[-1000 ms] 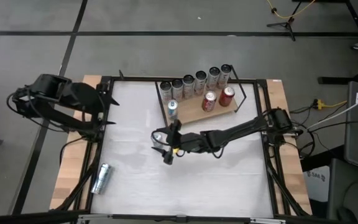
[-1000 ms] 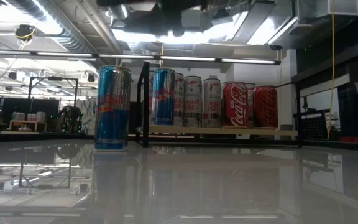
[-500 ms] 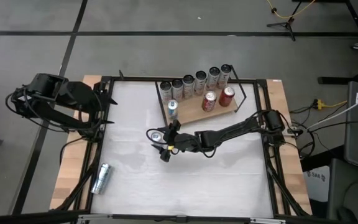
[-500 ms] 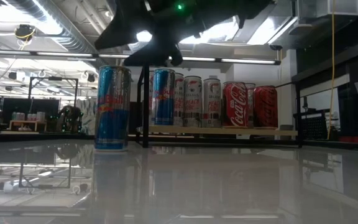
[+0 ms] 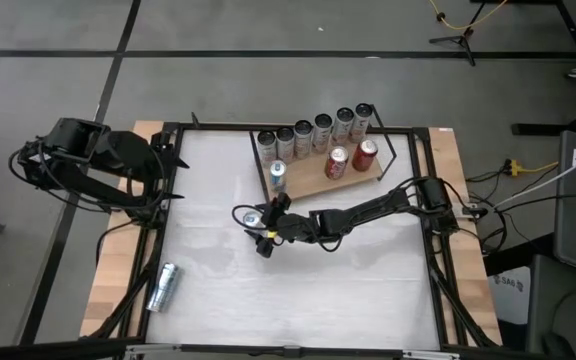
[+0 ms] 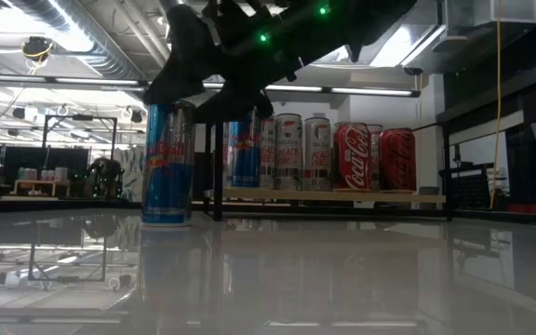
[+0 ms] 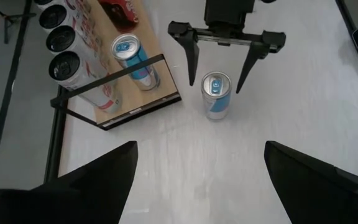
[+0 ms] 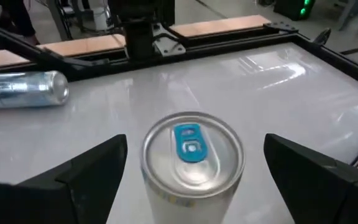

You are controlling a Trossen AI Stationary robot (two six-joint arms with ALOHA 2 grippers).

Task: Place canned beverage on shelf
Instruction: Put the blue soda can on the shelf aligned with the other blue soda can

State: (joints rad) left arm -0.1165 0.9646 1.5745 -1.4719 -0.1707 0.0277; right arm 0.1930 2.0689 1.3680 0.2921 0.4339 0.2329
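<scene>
A robotics lab or workshop is indicated. A white counter (image 5: pixel 298 280) is framed by black metal rails (image 5: pixel 60 262) on a grey concrete floor (image 5: pixel 268 60). Exposed ducts (image 6: pixel 82 42) and strip lights (image 6: pixel 100 82) are seen overhead, cables (image 5: pixel 528 168) and a tripod stand (image 5: pixel 458 40) on the floor, and cluttered benches (image 6: pixel 40 181) behind.

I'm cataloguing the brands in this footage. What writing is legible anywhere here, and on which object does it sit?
"Coca-Cola": on the red can standing on the shelf, low view.
The second red can beside it: script too turned to read.
The blue-and-silver can on the table: lettering too blurred to read.
The silver cans on the shelf: print too small.
The fallen can: nothing legible.
</scene>
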